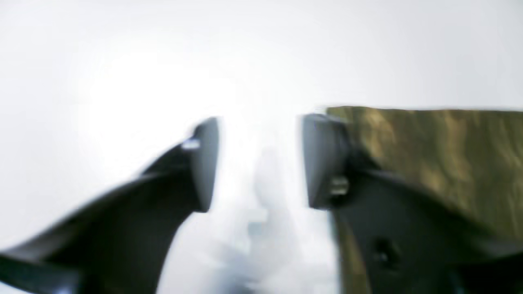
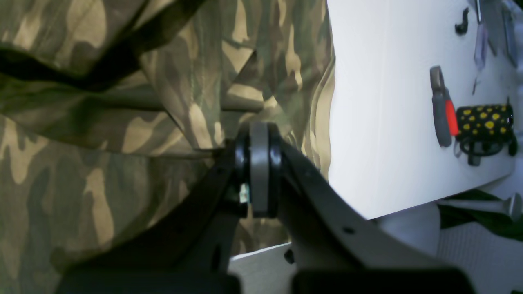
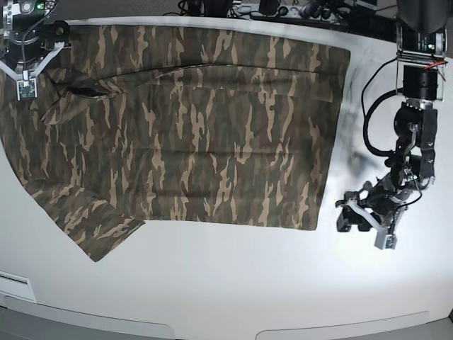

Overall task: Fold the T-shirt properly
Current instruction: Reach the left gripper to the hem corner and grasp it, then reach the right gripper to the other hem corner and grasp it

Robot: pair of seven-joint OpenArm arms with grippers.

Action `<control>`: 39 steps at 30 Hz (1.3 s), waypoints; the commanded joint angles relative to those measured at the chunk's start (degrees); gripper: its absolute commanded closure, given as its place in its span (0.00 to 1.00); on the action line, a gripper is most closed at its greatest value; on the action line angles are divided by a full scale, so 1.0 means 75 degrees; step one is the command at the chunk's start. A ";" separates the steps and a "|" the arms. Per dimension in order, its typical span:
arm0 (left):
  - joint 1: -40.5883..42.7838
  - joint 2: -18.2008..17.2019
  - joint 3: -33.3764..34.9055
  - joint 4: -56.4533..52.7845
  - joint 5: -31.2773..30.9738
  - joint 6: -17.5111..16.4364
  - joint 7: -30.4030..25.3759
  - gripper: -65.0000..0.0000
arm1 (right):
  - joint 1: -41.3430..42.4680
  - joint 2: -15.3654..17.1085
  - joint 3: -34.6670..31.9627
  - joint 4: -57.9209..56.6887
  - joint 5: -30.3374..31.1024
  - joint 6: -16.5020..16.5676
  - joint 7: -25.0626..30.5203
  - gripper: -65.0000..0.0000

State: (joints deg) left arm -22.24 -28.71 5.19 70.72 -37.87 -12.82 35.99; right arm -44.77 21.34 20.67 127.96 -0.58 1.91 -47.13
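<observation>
**Left gripper off the shirt, right gripper shut and empty, high above it at the far left corner**

Shirt (image 3: 191,127) lies spread on the white worktop (image 3: 233,283), covering most of the far and left part; its right hem edge runs down toward the near right. Left gripper (image 3: 362,221) sits just beside that hem's near corner, in the air above the bare worktop near the right edge, apart from the fabric. In the left wrist view the left gripper (image 1: 260,163) has its jaws standing wide apart, nothing between them, only white worktop in the gap; shirt edge (image 1: 441,163) lies behind the right-hand pad.

Right gripper (image 3: 25,71) is at the far left corner, over the shirt's upper sleeve area. Right wrist view shows the right gripper (image 2: 259,171) with jaws pressed together, fabric (image 2: 122,122) bunched into folds well below the tips: not clamped on the shirt.

Hard to read: left wrist view is heavily motion-blurred. Shirt's left edge is cut off by the base view's frame. Collar not made out.

Look: camouflage, olive, brown and tan blotches, soft. Mostly flat, one long crease across the far part, short sleeve sticking out toward the near left corner, wrinkles there.
</observation>
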 commanded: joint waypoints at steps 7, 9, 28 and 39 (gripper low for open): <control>-0.0831 0.0734 -0.0044 -0.1274 -0.0425 -0.0609 0.0551 0.46 | 0.0090 0.0093 0.0050 0.0134 -0.0108 -0.0055 0.0143 1.00; -0.0813 0.0866 -0.0041 -0.1536 -0.0423 -0.0609 0.0565 0.46 | 0.0111 0.0096 0.0050 0.0134 -0.0105 -0.0055 0.0149 1.00; -0.0828 0.1306 0.0242 -0.2259 -0.1011 -0.1154 0.0982 1.00 | 0.0510 0.0096 0.0050 0.0134 -0.0093 0.0122 0.0207 1.00; -0.0831 0.1311 0.0242 -0.2259 -0.0414 -0.1058 0.0985 1.00 | 0.2498 0.0268 0.0050 -0.0539 0.0603 0.0568 0.0810 0.74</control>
State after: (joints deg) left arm -27.59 -18.35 6.81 53.60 -43.70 -22.24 41.54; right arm -26.41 22.20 20.62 123.07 4.84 6.83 -42.48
